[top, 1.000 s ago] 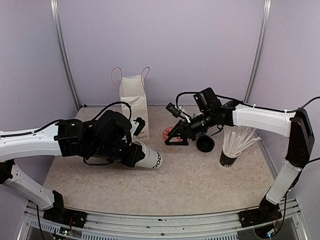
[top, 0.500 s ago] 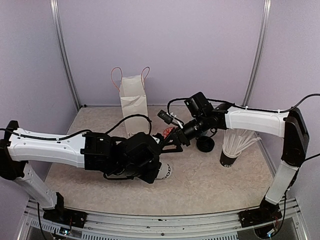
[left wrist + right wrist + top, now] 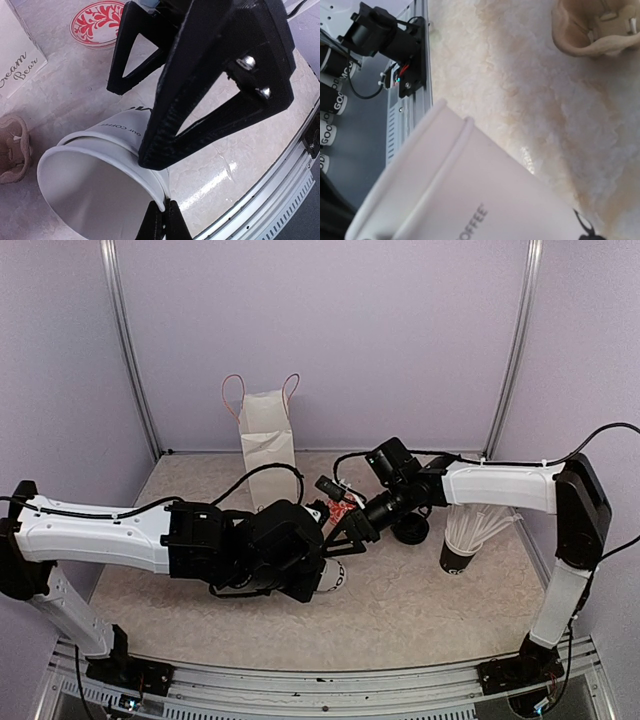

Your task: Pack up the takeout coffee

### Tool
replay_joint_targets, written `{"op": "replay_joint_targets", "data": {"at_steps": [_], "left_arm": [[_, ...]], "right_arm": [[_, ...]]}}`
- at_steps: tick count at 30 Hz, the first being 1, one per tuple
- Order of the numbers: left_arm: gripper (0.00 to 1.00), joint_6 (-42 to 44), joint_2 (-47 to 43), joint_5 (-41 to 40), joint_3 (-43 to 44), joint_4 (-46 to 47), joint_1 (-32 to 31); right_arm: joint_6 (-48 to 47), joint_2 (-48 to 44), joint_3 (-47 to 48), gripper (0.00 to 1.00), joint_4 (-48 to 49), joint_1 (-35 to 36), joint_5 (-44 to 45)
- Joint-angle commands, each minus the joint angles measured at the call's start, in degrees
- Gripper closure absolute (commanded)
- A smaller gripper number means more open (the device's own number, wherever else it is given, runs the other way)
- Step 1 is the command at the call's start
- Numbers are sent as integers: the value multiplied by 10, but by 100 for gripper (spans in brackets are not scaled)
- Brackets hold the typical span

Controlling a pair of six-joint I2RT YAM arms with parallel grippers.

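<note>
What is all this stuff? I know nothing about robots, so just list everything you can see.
paper cups: two, one inside the other, white with black lettering, no lid on them, tilted on their side near the table's middle
lid: one, black, on the table beside the straw cup
straw cup: one, dark, full of white straws, right side
paper bag: one, white with thin handles, upright at the back
round disc: one, red and white pattern, flat on the table near the bag
moulded holder: one, beige, on the table, only partly seen
table: one, pale mottled top
left hand: black, shut on a paper cup's rim
right hand: black, open, close against the paper cups
</note>
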Motion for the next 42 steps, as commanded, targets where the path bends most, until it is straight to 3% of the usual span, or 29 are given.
{"op": "replay_joint_targets", "data": {"at_steps": [1,7,14,19,23,27,30,34,38,42], "left_arm": [[100,7,2,11,23,20,-4],[100,-1,-1,3,29,22,-5],[100,-29,-15,-11,43,-16,-6],[100,-45,-17,-14,52,-46,-6],[100,-54,-10,-11,59,-67,-6],[100,-54,8,-2,72,-97,-6],[100,-37,13,15,82,-126,-5],[100,-21,-12,17,76,-146,1],[100,-2,-71,38,46,-113,14],[100,16,-141,97,-7,-44,36]], "right_arm": [[4,11,-3,9,6,4,-19],[10,22,-7,9,-4,5,4],[18,51,5,16,-45,4,132],[16,59,19,18,-50,4,125],[-4,43,23,18,-43,4,67],[-117,9,30,18,-67,0,31],[-280,-3,48,18,-150,-1,4],[-421,-62,-25,11,-158,-1,34],[-424,-77,-67,1,-126,-1,40],[-397,-74,-63,0,-102,3,26]]}}
